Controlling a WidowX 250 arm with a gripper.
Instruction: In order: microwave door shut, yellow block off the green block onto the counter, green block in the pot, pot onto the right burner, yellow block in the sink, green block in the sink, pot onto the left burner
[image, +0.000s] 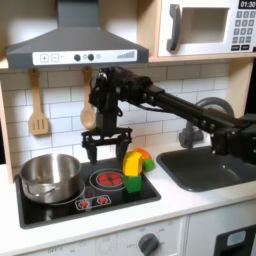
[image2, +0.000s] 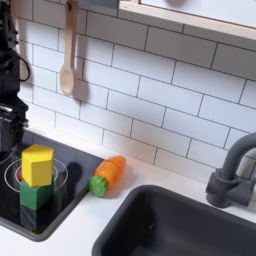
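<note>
The yellow block (image: 131, 161) sits on top of the green block (image: 132, 183) on the right burner of the black cooktop; both exterior views show the stack, yellow block (image2: 37, 165) over green block (image2: 35, 193). My gripper (image: 105, 145) hangs open just left of the stack in the first exterior view, at about the yellow block's height, with nothing between its fingers. On the left burner stands the steel pot (image: 50, 175). The microwave door (image: 198, 26) looks shut. The dark sink (image: 210, 166) lies to the right in the white counter (image: 195, 203).
An orange-and-green toy vegetable (image2: 108, 174) lies on the counter just beyond the cooktop's right edge. A dark faucet (image2: 232, 172) rises behind the sink (image2: 185, 225). Wooden utensils (image: 38, 108) hang on the tiled wall. A range hood (image: 70, 45) sits over the cooktop.
</note>
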